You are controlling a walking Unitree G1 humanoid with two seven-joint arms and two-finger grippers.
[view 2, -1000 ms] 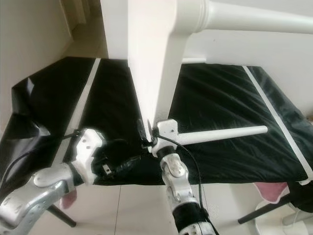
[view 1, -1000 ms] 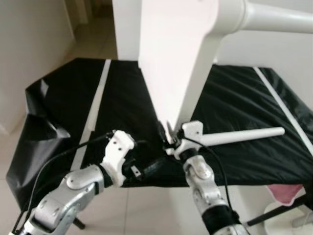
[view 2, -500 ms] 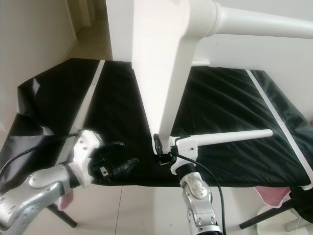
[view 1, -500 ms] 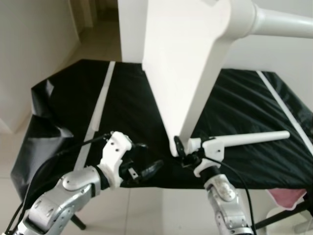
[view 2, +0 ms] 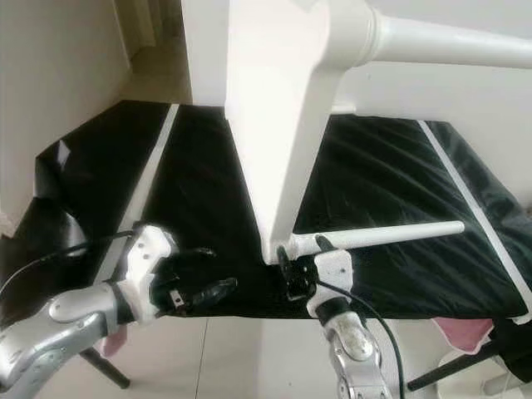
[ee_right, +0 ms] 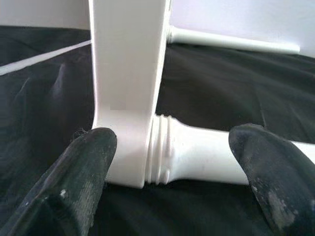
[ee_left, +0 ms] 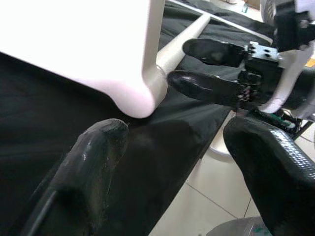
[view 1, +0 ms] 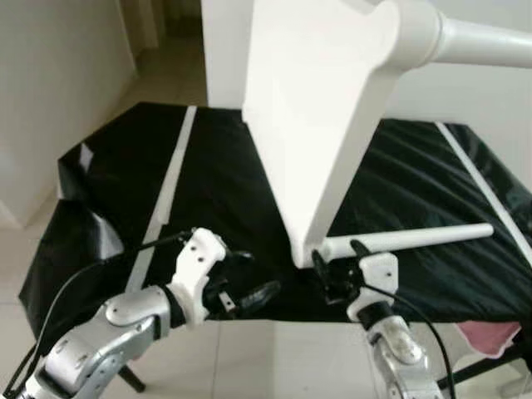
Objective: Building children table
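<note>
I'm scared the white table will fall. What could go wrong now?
The tabletop stands on one long edge, one corner near the black surface's edge, with both grippers open, so it might tip. The leg shows no bare threads at the corner, but it may be loose. The right gripper could bump it.

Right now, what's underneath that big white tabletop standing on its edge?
The white tabletop rests its lower edge on a black sheet with a white stripe. A white leg sticks out from the tabletop's near corner. Whatever supports the sheet is covered.
</note>
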